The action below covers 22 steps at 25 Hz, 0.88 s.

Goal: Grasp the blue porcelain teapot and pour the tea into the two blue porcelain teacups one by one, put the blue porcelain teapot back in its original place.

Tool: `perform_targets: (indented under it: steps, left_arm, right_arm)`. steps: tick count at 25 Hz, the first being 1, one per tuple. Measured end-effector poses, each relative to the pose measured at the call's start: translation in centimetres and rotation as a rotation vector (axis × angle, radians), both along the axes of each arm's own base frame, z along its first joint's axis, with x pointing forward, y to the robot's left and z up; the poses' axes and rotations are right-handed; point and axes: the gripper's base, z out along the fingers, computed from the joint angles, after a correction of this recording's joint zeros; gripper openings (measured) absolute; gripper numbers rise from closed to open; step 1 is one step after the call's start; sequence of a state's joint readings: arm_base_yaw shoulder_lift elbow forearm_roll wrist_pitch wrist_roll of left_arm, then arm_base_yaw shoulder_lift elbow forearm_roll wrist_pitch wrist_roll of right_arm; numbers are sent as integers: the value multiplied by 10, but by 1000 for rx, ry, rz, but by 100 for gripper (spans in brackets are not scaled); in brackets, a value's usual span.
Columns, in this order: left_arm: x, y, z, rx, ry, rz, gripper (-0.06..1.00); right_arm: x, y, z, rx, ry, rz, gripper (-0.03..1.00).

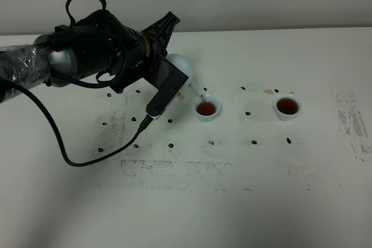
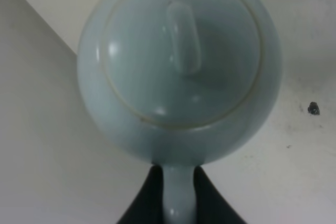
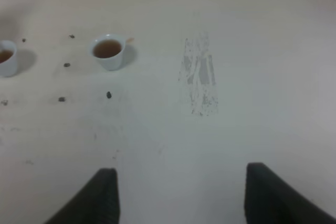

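The blue porcelain teapot (image 1: 178, 62) hangs tilted over the table, its thin spout (image 1: 196, 93) reaching down over the left teacup (image 1: 207, 108). In the left wrist view the teapot (image 2: 178, 61) fills the frame, lid and knob facing the camera. My left gripper (image 2: 178, 203) is shut on its loop handle (image 2: 177, 192), with a black finger on each side. Both blue porcelain teacups hold brown tea: the left one and the right one (image 1: 287, 106). The right wrist view shows the same cups (image 3: 108, 51) (image 3: 5, 57) far off. My right gripper (image 3: 181, 198) is open and empty above bare table.
My left arm (image 1: 87, 50) reaches in from the left and trails a black cable (image 1: 64, 143) across the table. Small dark specks (image 1: 210, 142) lie around the cups. A brown spill mark (image 1: 268, 92) is near the right cup, and a worn grey patch (image 1: 354, 123) at the far right.
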<state>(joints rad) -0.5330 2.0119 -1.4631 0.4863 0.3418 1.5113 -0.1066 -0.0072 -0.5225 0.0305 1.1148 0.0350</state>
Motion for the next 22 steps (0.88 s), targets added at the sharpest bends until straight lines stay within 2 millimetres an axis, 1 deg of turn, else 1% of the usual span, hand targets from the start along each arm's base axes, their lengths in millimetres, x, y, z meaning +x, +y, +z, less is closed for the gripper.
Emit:
perform_targets:
  steps: [22]
  left_arm:
    - [-1, -1, 0, 13, -7, -11, 7]
  right_arm:
    - [0, 0, 0, 0, 0, 0, 54]
